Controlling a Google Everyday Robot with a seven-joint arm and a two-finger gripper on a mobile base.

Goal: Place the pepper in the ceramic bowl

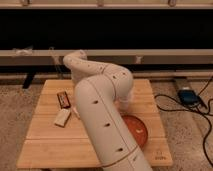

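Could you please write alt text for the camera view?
A white robot arm bends over a wooden table, hiding its gripper and part of the ceramic bowl. A dark packet and a white object lie at picture-left.

light dim, warm (black above) | tool hidden behind arm

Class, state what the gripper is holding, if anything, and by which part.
Cannot be told: the gripper is hidden behind the arm. No pepper shows, and the ceramic bowl is partly covered by that arm.
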